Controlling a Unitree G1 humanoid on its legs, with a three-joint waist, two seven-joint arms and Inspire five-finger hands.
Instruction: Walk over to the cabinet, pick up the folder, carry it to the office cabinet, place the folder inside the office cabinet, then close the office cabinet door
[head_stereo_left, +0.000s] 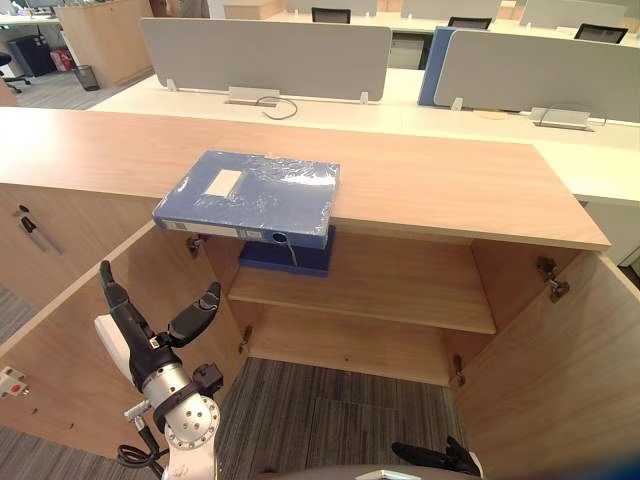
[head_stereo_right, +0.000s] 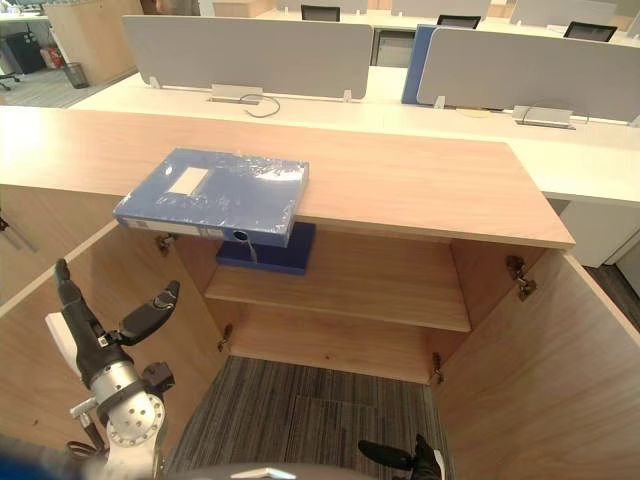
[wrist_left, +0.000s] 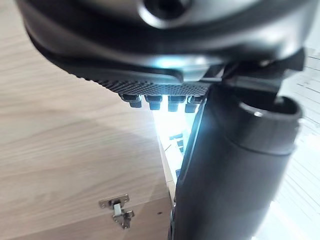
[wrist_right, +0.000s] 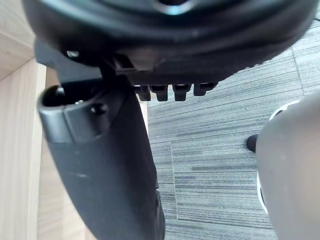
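Observation:
A blue folder in shiny plastic wrap lies flat on the wooden cabinet top, its spine hanging a little over the front edge. The cabinet below stands with both doors swung open. My left hand is low at the left, in front of the open left door, below and short of the folder, fingers straight and thumb spread, holding nothing. The dark fingers of my right hand show at the bottom edge over the carpet, straight and empty.
A dark blue flat object lies on the inner shelf under the folder. The right door stands open at the right. Grey desk partitions line the desks behind the cabinet. A door hinge shows past my left hand.

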